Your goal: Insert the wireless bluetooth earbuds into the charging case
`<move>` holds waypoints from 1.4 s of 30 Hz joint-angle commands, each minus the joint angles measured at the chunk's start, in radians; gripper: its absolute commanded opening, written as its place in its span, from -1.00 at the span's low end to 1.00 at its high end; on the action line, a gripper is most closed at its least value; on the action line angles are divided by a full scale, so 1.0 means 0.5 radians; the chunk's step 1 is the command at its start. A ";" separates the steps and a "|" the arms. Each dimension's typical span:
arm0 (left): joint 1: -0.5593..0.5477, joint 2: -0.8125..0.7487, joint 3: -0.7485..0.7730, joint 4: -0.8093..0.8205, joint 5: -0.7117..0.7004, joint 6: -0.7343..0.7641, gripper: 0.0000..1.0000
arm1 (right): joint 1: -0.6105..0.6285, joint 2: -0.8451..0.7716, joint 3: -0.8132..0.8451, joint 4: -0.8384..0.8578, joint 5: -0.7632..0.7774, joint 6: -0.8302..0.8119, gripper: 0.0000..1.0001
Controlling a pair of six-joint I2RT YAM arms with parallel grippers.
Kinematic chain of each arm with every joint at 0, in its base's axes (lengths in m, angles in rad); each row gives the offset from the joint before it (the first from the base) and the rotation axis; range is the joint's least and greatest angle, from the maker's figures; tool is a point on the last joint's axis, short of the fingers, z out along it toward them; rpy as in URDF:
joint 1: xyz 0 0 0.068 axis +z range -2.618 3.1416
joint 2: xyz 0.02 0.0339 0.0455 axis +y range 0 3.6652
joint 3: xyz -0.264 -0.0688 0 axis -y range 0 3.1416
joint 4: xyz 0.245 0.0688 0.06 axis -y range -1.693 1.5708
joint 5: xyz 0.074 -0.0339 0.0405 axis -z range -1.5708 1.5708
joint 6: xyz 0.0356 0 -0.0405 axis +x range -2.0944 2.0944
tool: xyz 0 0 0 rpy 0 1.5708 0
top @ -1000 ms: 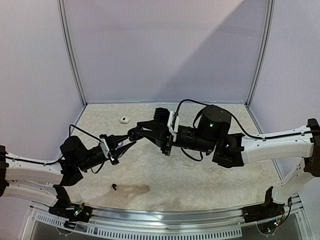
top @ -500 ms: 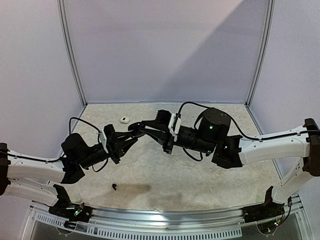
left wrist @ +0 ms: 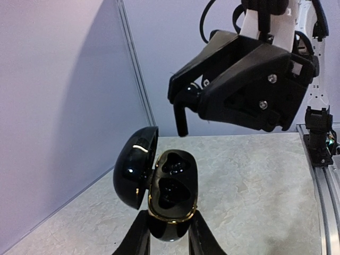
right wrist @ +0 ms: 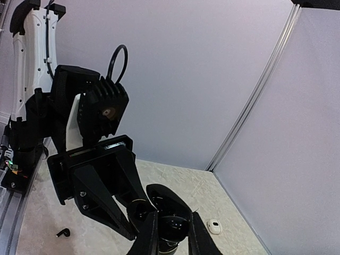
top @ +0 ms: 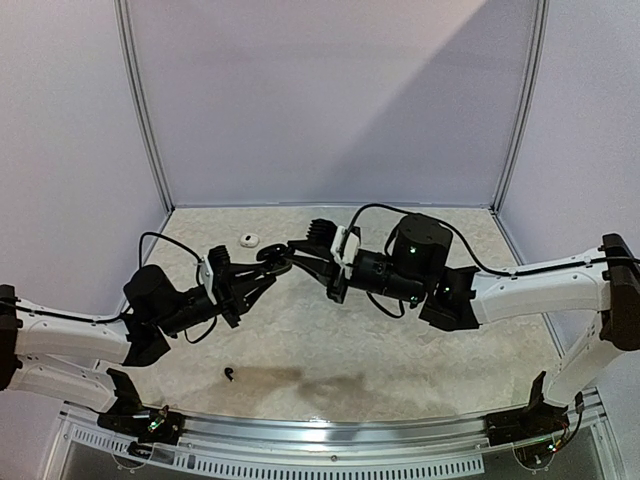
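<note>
My left gripper [left wrist: 169, 236] is shut on the base of a glossy black charging case [left wrist: 171, 187], held up off the table. Its lid hangs open to the left, and both sockets show empty. Just above and behind the case, my right gripper [left wrist: 184, 98] is shut on a black earbud [left wrist: 182, 118] whose stem points down. In the right wrist view that earbud [right wrist: 172, 227] sits between my fingers, with the open case [right wrist: 166, 202] right behind it. From above, both grippers [top: 262, 275] meet over the table's left-middle. Another black earbud [top: 230, 375] lies near the front edge.
A small white earbud-like piece [top: 247, 239] lies near the back left corner, also in the right wrist view [right wrist: 214, 227]. The loose black earbud [right wrist: 64, 232] lies on the speckled table [top: 400, 350]. Lilac walls [top: 330, 100] enclose the back and sides.
My left gripper has held the case in place. The right gripper has shifted slightly down. The held earbud and the case now stand closer together.
</note>
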 commanded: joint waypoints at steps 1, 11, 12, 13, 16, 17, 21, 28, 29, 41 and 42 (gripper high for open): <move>0.031 0.012 0.042 -0.012 0.027 -0.033 -1.00 | -0.024 0.083 0.082 0.004 -0.059 0.033 -1.00; 0.046 0.012 0.040 -0.005 0.033 -0.084 -1.00 | -0.055 0.141 0.105 0.022 -0.129 0.099 -1.00; 0.046 0.012 0.040 -0.004 0.035 -0.083 -1.00 | -0.056 0.140 0.105 0.018 -0.112 0.096 -1.00; 0.048 0.012 0.040 -0.005 0.034 -0.080 -1.00 | -0.056 0.142 0.104 0.015 -0.102 0.094 -1.00; 0.052 0.015 0.040 -0.002 0.029 -0.081 -1.00 | -0.059 0.142 0.113 0.017 -0.070 0.078 -1.00; 0.052 0.015 0.040 -0.002 0.028 -0.082 -1.00 | -0.058 0.146 0.115 0.017 -0.059 0.073 -1.00; 0.051 0.020 0.040 0.007 0.027 -0.090 -1.00 | -0.058 0.164 0.124 0.047 -0.047 0.056 -1.00; 0.055 0.017 0.040 0.016 0.036 -0.103 -1.00 | -0.057 0.187 0.157 -0.036 -0.043 0.000 -1.00; 0.055 0.015 0.037 0.018 0.035 -0.103 -1.00 | -0.059 0.186 0.163 -0.048 -0.038 -0.012 -1.00; 0.055 0.012 0.037 0.020 0.024 -0.112 -1.00 | -0.045 0.203 0.220 -0.203 0.033 -0.152 -0.92; 0.055 0.010 0.037 0.021 0.025 -0.113 -1.00 | -0.040 0.203 0.221 -0.214 0.040 -0.161 -0.89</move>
